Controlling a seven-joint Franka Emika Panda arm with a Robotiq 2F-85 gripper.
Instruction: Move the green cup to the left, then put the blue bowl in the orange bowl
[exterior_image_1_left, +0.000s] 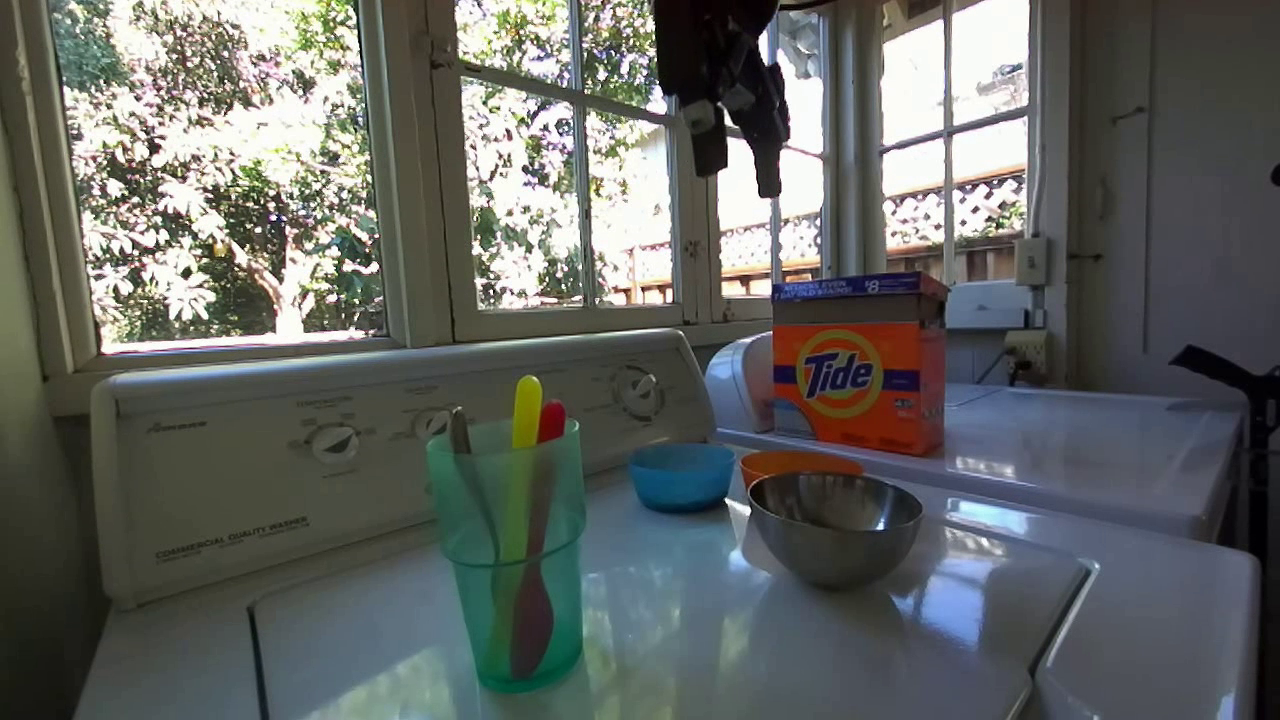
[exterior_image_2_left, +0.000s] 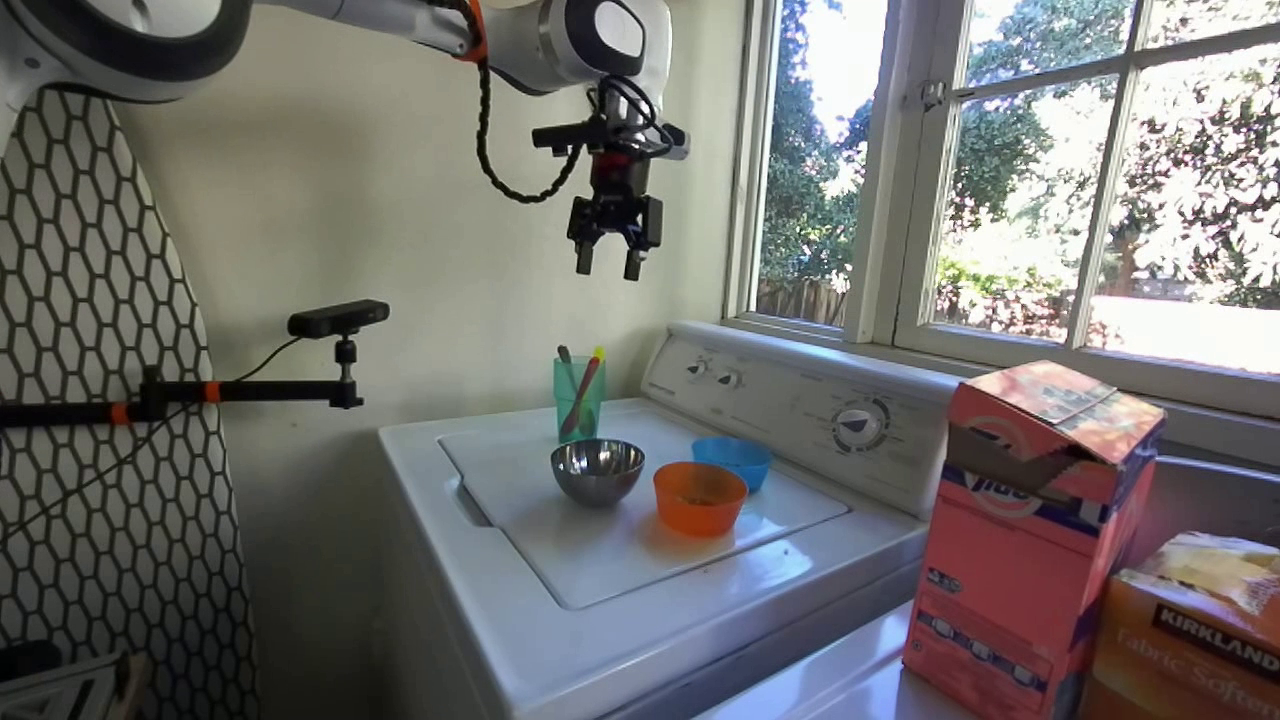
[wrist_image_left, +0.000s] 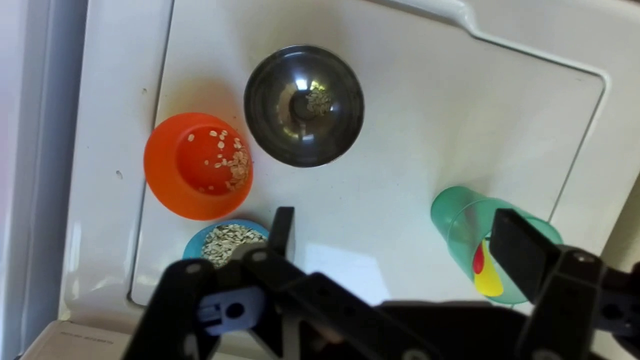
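Translucent green plastic cup (exterior_image_1_left: 475, 570), nearest the camera in an exterior view, upright on the washing machine lid (exterior_image_1_left: 680, 640), with yellow and red utensils (exterior_image_1_left: 527, 412) poking above the rim. Farther back to the right, light-blue bowl (exterior_image_1_left: 683, 484), well apart from the cup and holding oat flakes (wrist_image_left: 227, 242). High above, Robotiq gripper (exterior_image_1_left: 740, 183) with jaws spread apart. Just beside the blue, orange bowl (exterior_image_1_left: 800, 463), partly hidden behind stainless-steel bowl (exterior_image_1_left: 835, 545). Behind, farther right, orange Tide detergent box (exterior_image_1_left: 858, 385).
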